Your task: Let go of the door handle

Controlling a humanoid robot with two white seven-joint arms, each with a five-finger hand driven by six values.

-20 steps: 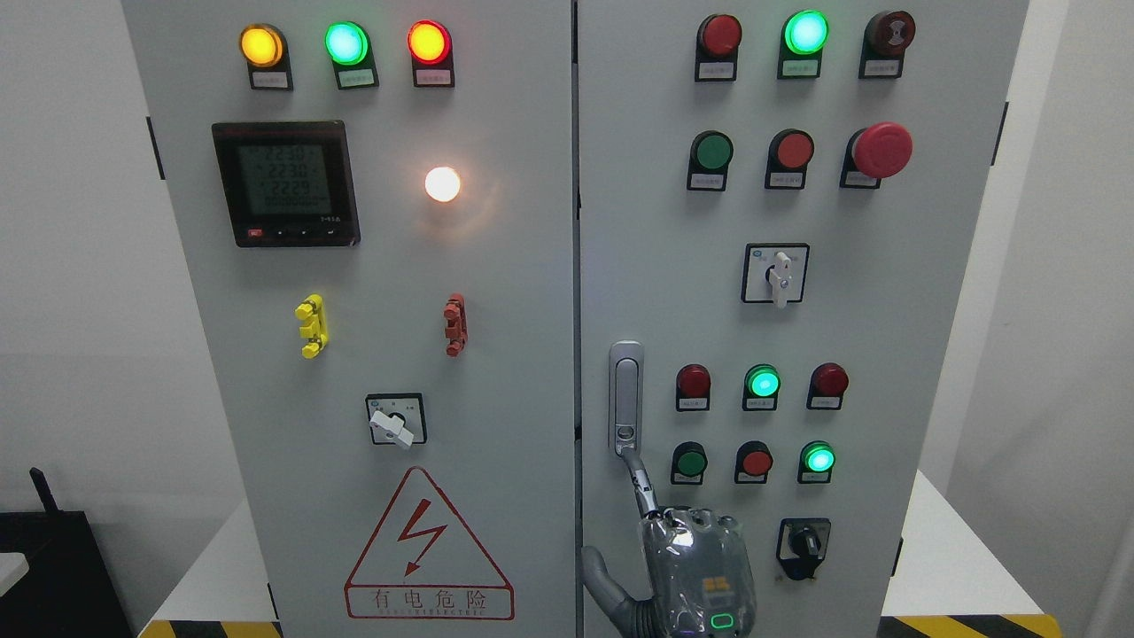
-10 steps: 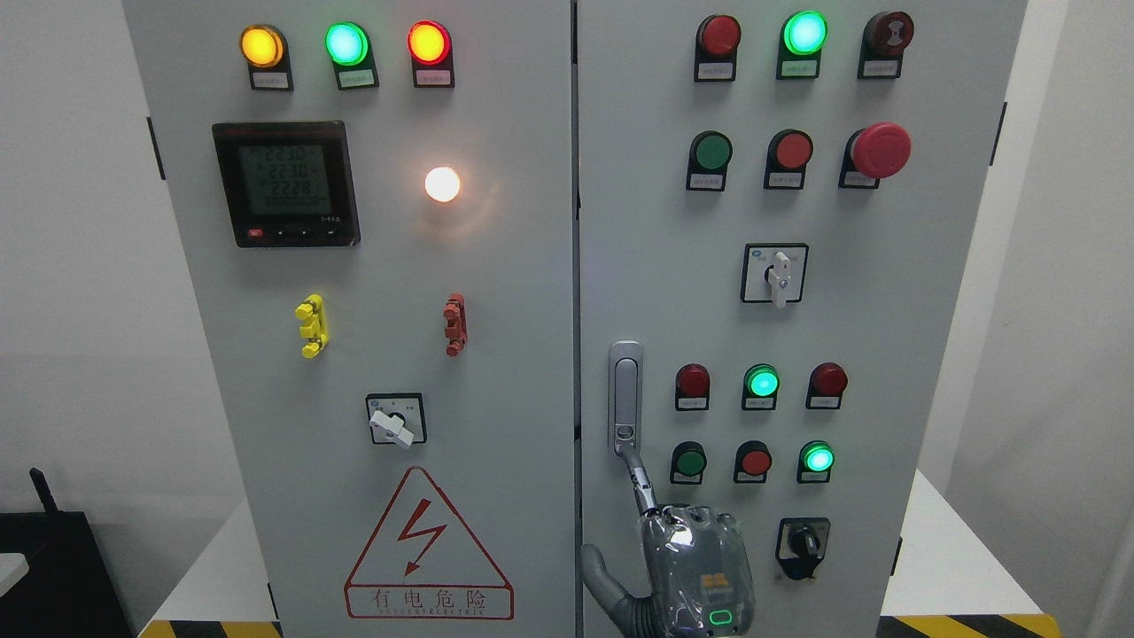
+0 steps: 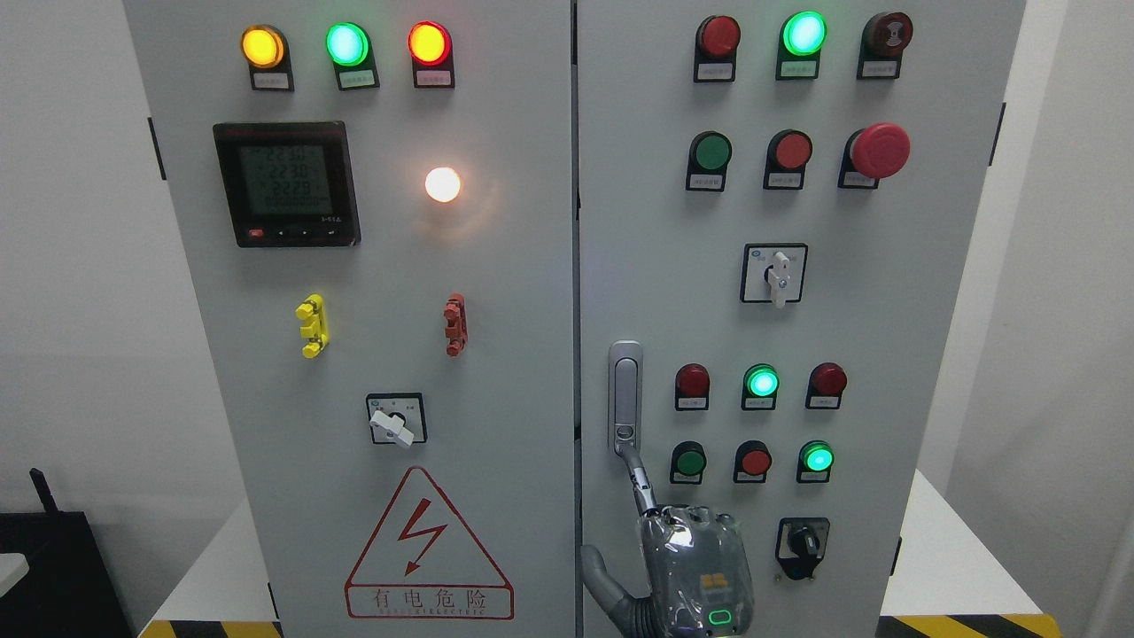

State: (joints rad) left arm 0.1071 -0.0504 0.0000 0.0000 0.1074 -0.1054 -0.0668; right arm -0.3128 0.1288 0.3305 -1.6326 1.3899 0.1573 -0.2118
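silver door handle sits low on the right cabinet door, a hand just below with one finger extended to its base, so releasing seems underway; next, draw clear.

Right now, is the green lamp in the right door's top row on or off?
On. The green lamp glows bright, while the red lamp to its left looks dark.
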